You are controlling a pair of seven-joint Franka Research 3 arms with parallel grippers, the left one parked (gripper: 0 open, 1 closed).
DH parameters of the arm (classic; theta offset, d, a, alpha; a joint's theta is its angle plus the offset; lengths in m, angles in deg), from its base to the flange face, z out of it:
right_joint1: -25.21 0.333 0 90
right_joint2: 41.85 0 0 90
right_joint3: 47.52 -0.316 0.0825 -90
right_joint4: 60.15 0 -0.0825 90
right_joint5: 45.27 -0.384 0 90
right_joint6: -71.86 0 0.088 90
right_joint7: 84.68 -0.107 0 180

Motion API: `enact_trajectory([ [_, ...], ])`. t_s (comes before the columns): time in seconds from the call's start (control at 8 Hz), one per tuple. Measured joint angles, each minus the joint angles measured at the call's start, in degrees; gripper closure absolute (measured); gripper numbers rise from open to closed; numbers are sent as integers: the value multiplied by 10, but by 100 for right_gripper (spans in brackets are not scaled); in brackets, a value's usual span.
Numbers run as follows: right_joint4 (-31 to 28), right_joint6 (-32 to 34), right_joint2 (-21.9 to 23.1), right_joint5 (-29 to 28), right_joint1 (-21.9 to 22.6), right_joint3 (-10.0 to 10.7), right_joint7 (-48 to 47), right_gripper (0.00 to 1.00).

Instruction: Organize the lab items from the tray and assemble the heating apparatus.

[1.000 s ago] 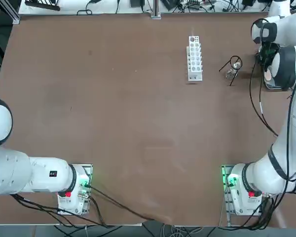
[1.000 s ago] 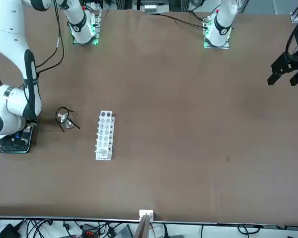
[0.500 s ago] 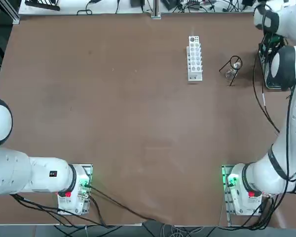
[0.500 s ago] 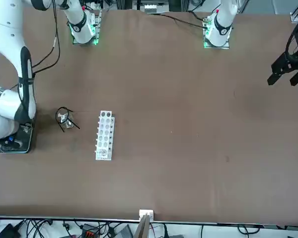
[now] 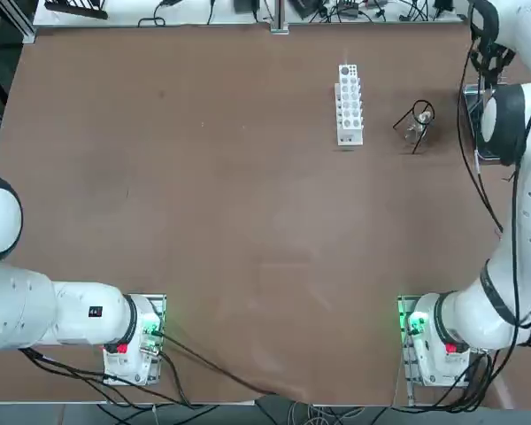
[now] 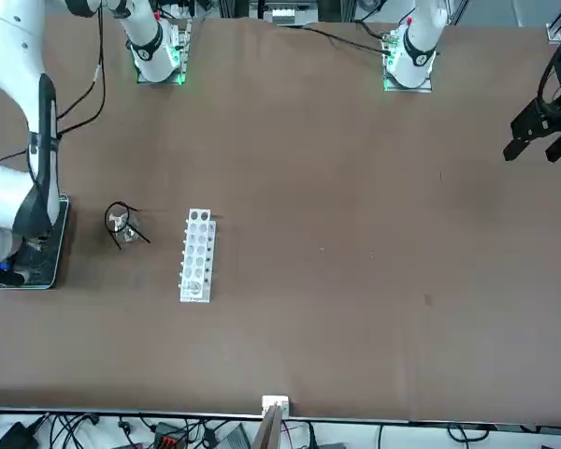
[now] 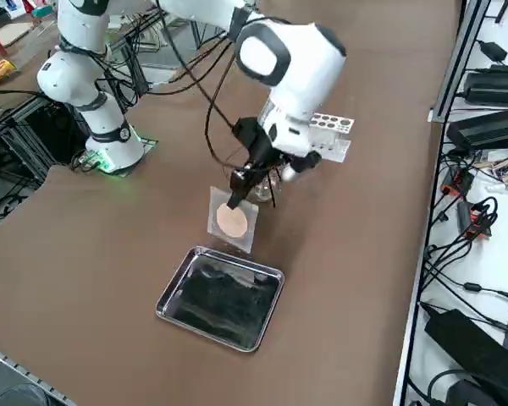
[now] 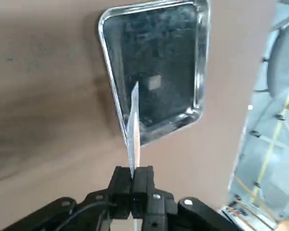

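Observation:
My right gripper [image 7: 238, 183] is shut on the top edge of the grey mesh square [image 7: 231, 221] with the tan round centre, which hangs clear of the table just beyond the tray [image 7: 174, 287]. The wrist view shows the mesh square [image 8: 133, 126] edge-on between the fingers [image 8: 143, 179], with the shiny, empty tray [image 8: 108, 59] below. The thin dark tripod stand [image 5: 417, 119] stands between tray and rack, a small clear piece at its ring. From the front the stand [image 6: 120, 223] is right of the tray [image 6: 30, 283].
A white holed rack [image 5: 349, 104] lies left of the stand in the top view, also seen as the rack [image 6: 197, 254] from the front. The right arm's forearm [image 5: 504, 119] reaches over the table's right edge. Cables and boxes lie on the floor beyond the far edge.
The right arm's wrist has lifted and drawn away from over the tray, toward the table's far right edge, uncovering more of the tray. The gripper stayed shut. Stand and rack have not moved.

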Motion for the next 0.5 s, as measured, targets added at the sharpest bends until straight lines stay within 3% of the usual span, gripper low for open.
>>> enact_trajectory([
  [0.5, 19, 45, -1, 48, 76, -2, -43, 98],
])
